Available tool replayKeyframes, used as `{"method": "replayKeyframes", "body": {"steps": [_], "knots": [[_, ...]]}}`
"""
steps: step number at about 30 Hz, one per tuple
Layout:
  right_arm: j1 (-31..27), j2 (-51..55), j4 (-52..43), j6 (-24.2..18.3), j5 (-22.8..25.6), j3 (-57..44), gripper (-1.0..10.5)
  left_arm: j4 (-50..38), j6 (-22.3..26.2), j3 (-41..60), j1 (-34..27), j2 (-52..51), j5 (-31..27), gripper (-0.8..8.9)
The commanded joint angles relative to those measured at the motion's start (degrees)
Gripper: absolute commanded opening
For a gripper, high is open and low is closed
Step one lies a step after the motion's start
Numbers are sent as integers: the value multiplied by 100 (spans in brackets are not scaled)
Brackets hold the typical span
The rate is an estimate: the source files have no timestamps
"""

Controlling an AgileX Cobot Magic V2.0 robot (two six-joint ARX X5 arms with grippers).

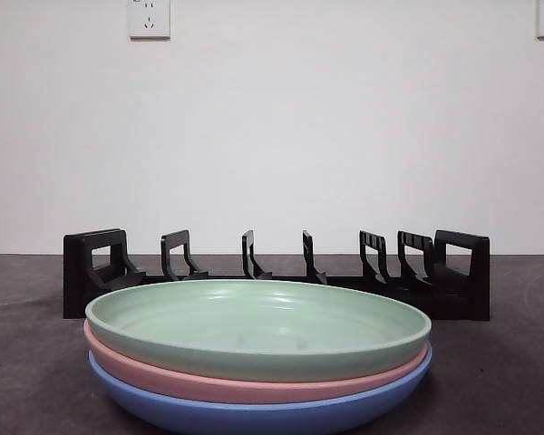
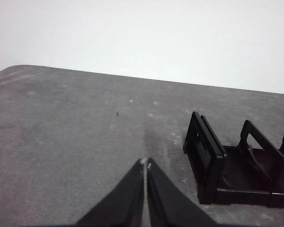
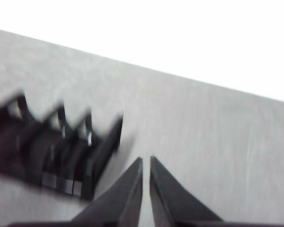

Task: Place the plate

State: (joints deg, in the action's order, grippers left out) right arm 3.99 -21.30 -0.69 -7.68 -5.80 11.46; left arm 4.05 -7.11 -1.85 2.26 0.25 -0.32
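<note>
Three plates sit stacked on the dark grey counter close to the front camera: a pale green plate on top, a pink plate beneath it, and a blue plate at the bottom, each nested in the one below so that only the rims of the lower two show. Behind the stack, and apart from it, a black dish rack stands across the counter with its row of upright dividers and a taller framed end at each side; every slot visible in it holds nothing. Behind the rack rises a plain white wall with a socket high on one side and part of another at the opposite top corner. Neither arm shows in the front view. In the left wrist view the left gripper hangs above bare counter with its jaws clenched together, tips meeting and gripping nothing, and one framed end of the rack lies near it to one side. In the right wrist view, which is blurred, the right gripper is likewise over bare counter beside the other end of the rack; its jaws are drawn nearly together with only a thin slit between the tips, and they grasp nothing. No plate appears in either wrist view.
</note>
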Motion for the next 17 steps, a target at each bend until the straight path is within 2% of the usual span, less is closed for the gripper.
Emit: {"method": "replayKeyframes", "body": {"steps": [1,5,8,17], "knots": [[-166,841,-144,173,28,-577,24,-68,-42,111,-11,-7,-13,7],[-391,1679,-105,245,184,-1088,24,-70,-42,111,-11,-7,-13,7],[-424,2146,293,273,343,-1075,24,-72,-42,111,-11,-7,-15,7],[-413,2109,232,275,422,-1075,24,-85,-42,109,-11,-7,-15,7]]}}
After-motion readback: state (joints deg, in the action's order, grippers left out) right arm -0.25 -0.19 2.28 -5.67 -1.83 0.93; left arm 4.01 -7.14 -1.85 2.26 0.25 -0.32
